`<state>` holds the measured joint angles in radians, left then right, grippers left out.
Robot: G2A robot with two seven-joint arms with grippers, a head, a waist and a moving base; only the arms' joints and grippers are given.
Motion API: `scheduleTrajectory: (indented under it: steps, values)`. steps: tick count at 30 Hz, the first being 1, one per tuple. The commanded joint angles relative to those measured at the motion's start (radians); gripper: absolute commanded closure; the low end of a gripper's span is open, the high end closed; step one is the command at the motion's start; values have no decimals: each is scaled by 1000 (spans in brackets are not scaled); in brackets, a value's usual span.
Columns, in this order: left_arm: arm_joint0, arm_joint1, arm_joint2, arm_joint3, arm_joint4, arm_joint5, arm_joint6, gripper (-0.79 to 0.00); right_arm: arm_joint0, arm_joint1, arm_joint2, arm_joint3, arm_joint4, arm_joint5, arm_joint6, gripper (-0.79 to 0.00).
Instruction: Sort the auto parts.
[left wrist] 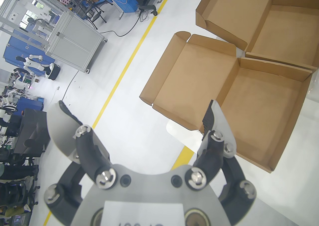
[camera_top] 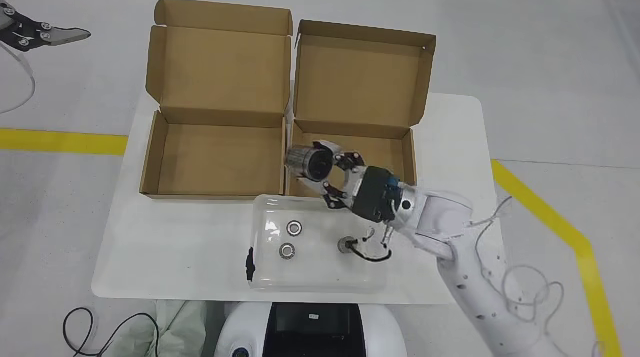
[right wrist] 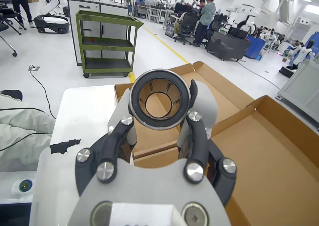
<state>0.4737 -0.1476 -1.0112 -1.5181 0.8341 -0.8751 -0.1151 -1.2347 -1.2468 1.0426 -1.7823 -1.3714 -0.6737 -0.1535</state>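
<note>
Right wrist view: the right gripper point(right wrist: 160, 98) clamps a hollow, black-rimmed metal bearing sleeve point(right wrist: 135, 108) above the near-left corner of the right cardboard box point(camera_top: 385, 157), box wall at 9 o'clock, open floor toward 2. Left gripper point(left wrist: 137, 106) gapes wide off-table at 10 o'clock.

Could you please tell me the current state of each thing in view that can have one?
Left box: open, empty.
Right box: open, no parts visible inside.
Clear tray: holds three small parts.
Metal sleeve: gripped, on its side, raised near where the boxes meet.
Right end effector: shut on the metal sleeve.
Left end effector: open, empty.
</note>
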Motion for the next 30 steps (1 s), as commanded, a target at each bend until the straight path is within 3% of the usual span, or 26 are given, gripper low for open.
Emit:
scheduleTrajectory:
  steps: [1, 20, 30]
  values:
    - [0, 0, 0, 0, 0, 0, 0, -785, 9, -1, -7, 19, 4, 10, 35, 0]
    - [0, 0, 0, 0, 0, 0, 0, -785, 130, -22, -64, 207, 139, 77, 439, 0]
    - [0, 0, 0, 0, 0, 0, 0, -785, 223, -47, -129, 314, 201, 130, 574, 0]
